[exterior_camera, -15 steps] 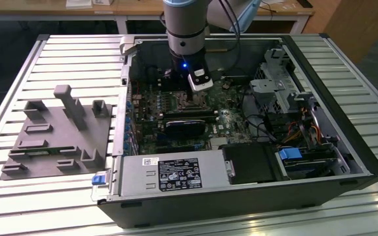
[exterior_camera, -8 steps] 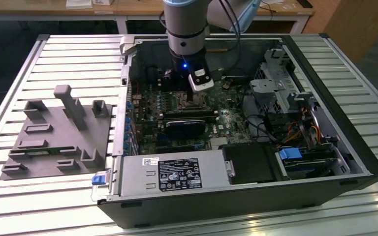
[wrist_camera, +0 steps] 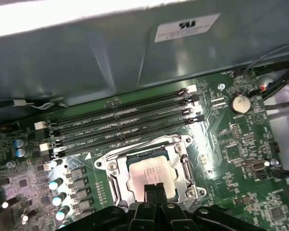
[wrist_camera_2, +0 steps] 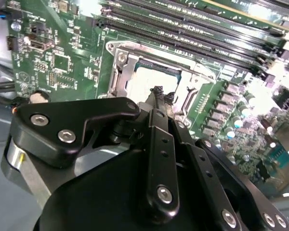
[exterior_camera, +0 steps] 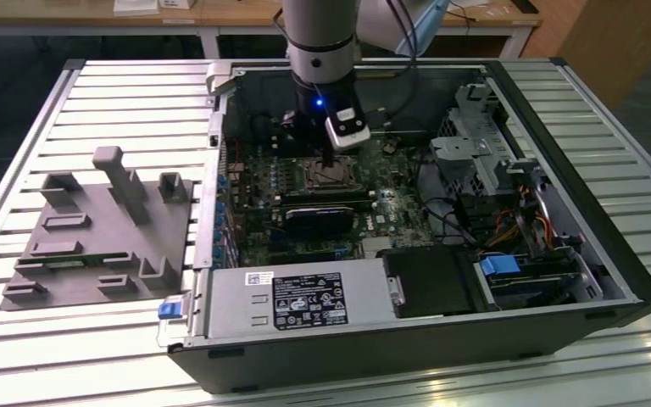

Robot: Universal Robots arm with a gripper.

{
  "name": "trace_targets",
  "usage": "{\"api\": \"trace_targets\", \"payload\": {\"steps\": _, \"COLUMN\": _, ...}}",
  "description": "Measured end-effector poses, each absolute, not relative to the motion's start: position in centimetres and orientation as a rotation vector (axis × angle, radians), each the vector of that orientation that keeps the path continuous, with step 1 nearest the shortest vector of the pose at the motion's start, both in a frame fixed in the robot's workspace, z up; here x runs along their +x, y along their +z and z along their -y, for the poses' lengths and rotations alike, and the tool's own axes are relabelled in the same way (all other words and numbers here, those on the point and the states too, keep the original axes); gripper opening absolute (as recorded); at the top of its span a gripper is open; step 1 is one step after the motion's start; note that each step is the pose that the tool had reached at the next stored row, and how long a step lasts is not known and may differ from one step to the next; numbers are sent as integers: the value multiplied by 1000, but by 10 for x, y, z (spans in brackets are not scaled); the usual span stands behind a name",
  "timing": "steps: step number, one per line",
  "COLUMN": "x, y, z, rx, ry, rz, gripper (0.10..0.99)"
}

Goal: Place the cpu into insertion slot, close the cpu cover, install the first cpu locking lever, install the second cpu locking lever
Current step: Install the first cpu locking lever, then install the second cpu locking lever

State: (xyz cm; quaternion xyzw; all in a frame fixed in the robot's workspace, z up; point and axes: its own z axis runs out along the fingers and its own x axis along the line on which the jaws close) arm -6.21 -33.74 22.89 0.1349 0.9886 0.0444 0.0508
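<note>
The cpu (wrist_camera: 149,174), a silvery-beige square, lies flat in the insertion slot (wrist_camera: 151,168) on the green motherboard. The cpu cover (wrist_camera: 116,177), a silvery frame, lies down around the chip, whose top shows through the window. My gripper (wrist_camera: 154,188) stands shut right over the chip's near edge, its black fingertips (wrist_camera_2: 158,92) pressed together with nothing between them. In the second wrist view the cpu (wrist_camera_2: 151,79) and the cover (wrist_camera_2: 123,72) sit just beyond the tips. In the exterior view the gripper (exterior_camera: 331,163) reaches down into the open computer case onto the slot (exterior_camera: 328,176). The locking levers lie down along the cover's sides.
Long black memory slots (wrist_camera: 125,122) run beside the socket, close to the grey case wall (wrist_camera: 111,53). A dark block (exterior_camera: 314,216) and the power supply (exterior_camera: 292,301) lie nearer the case's front, a drive cage (exterior_camera: 484,153) at the exterior view's right. A grey fixture (exterior_camera: 99,229) sits outside the case.
</note>
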Motion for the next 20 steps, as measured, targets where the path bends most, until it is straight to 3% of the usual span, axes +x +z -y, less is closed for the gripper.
{"api": "trace_targets", "payload": {"steps": 20, "x": -62, "y": 240, "z": 339, "rx": 410, "ry": 135, "rz": -3009, "gripper": 106}}
